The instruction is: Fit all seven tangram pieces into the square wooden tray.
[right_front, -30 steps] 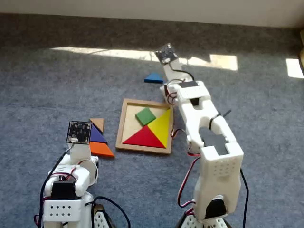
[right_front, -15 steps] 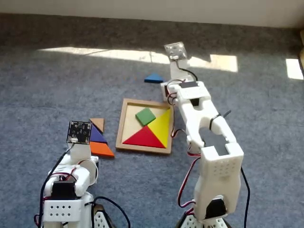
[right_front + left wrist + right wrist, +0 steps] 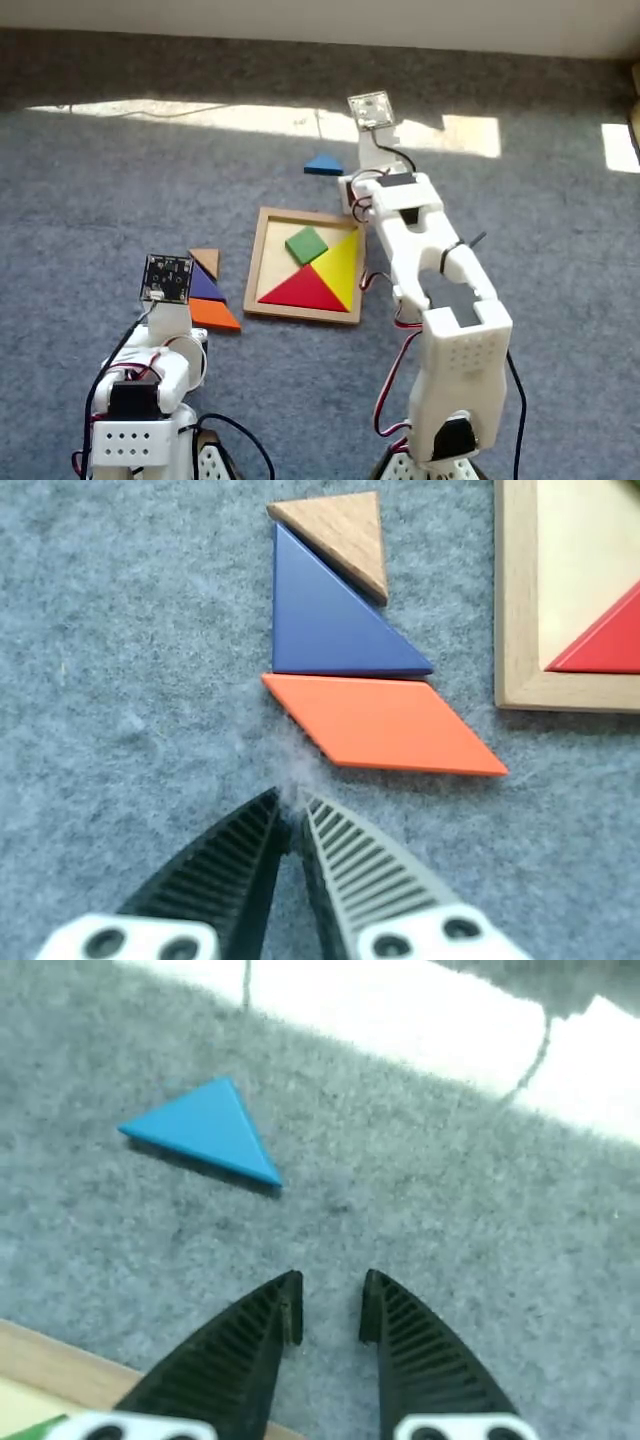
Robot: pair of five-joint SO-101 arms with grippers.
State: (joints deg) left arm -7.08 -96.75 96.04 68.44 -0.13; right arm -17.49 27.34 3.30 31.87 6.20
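Note:
The square wooden tray (image 3: 258,262) lies mid-carpet and holds a green square (image 3: 306,245), a yellow triangle (image 3: 343,268) and a red triangle (image 3: 300,290). A light blue triangle (image 3: 323,164) lies on the carpet beyond the tray, also seen as the light blue triangle (image 3: 205,1130). My right gripper (image 3: 330,1310) hovers just beside it, narrowly open with nothing between its fingers. Left of the tray lie a wooden triangle (image 3: 340,530), a dark blue triangle (image 3: 325,625) and an orange parallelogram (image 3: 380,725). My left gripper (image 3: 292,808) is shut and empty, close to the parallelogram's edge.
Grey carpet surrounds everything, with a bright sunlit strip (image 3: 250,115) along the far side. The right arm (image 3: 430,260) stretches along the tray's right side. The tray's edge (image 3: 50,1360) shows near the right gripper.
The right arm's wrist has swung a little to the right, away from the light blue triangle. The left arm and all pieces have stayed put.

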